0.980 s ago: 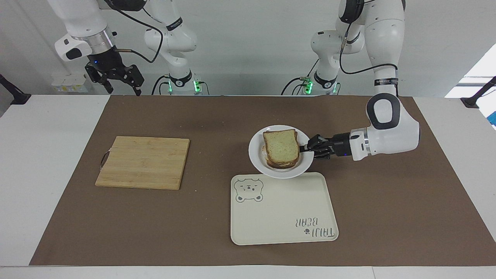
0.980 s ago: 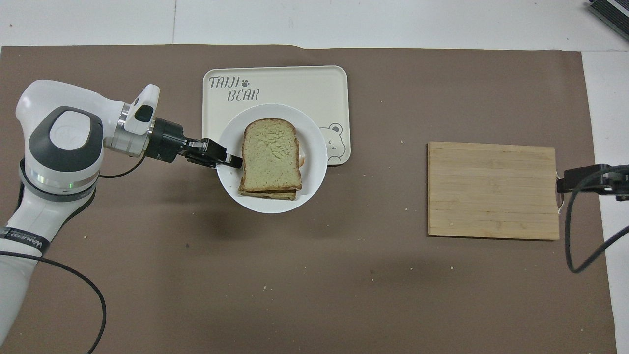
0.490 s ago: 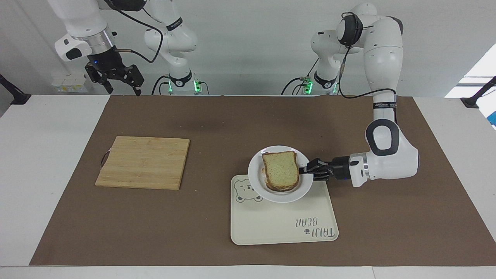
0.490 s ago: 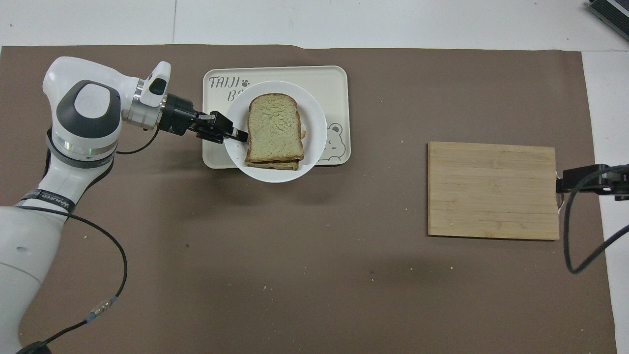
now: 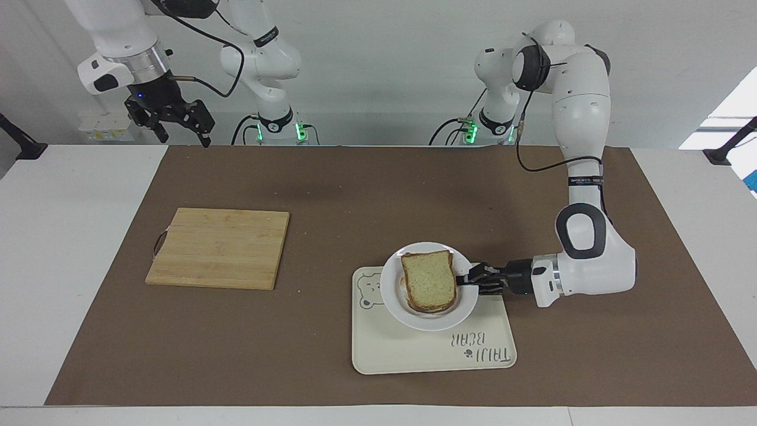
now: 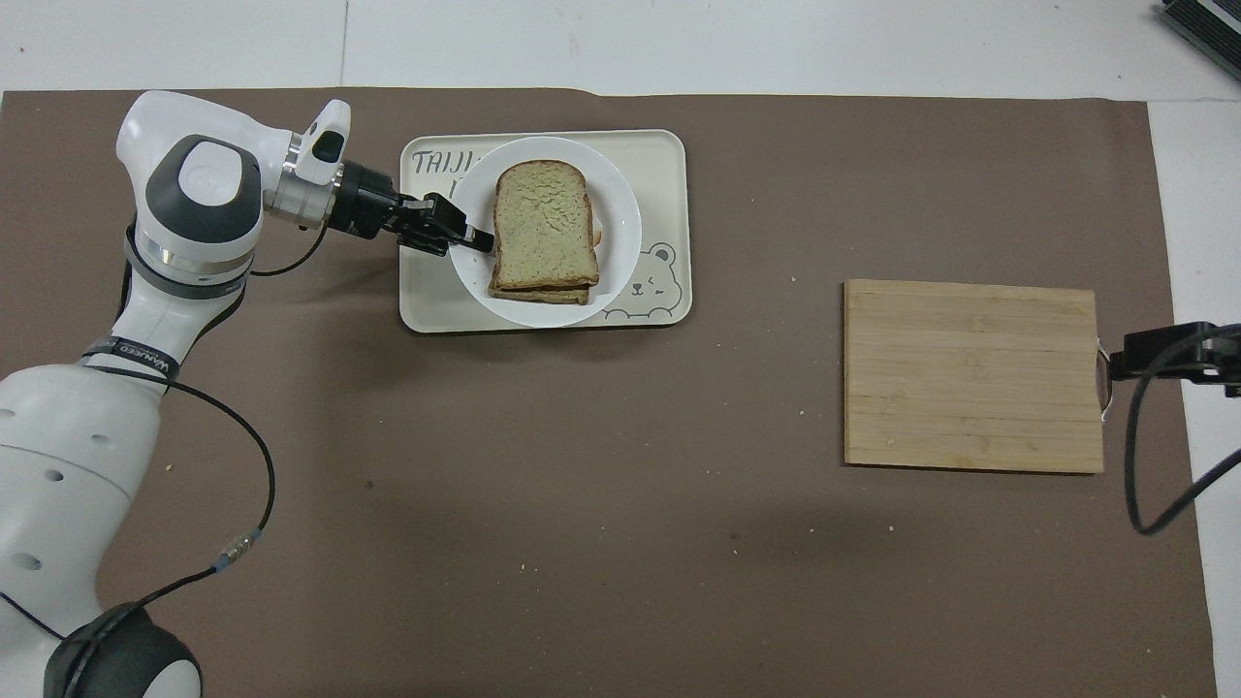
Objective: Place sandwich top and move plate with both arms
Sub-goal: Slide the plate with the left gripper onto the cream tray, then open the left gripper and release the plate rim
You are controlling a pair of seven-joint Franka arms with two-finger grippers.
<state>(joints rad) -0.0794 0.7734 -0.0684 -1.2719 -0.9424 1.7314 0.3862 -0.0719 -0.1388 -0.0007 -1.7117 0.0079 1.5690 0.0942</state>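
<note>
As seen from the facing view, the left tool is clamped on the rim of the small round white plate at the side toward the left arm's end of the desk. The plate sits over the cream rectangular tray with a bear drawing, covering the tray's part nearer to the robots; whether it rests on the tray or is held just above it cannot be told. The sandwich top, a pale toast-coloured bread slice with a brown crust, lies flat on a lower slice on the plate. The right tool hangs with its fingers apart, holding nothing, over the right arm's end of the desk, where the right arm waits. A light bamboo cutting board lies flat on the brown mat, well apart from the tray, toward the right arm's end.

From the overhead view, the left tool grips the plate at its edge, fingers together on the rim, just beside the sandwich top. The plate hides part of the lettering on the tray; the bear drawing is beside the plate. The cutting board lies on the mat, and the right tool shows only its tip at the board's edge.
</note>
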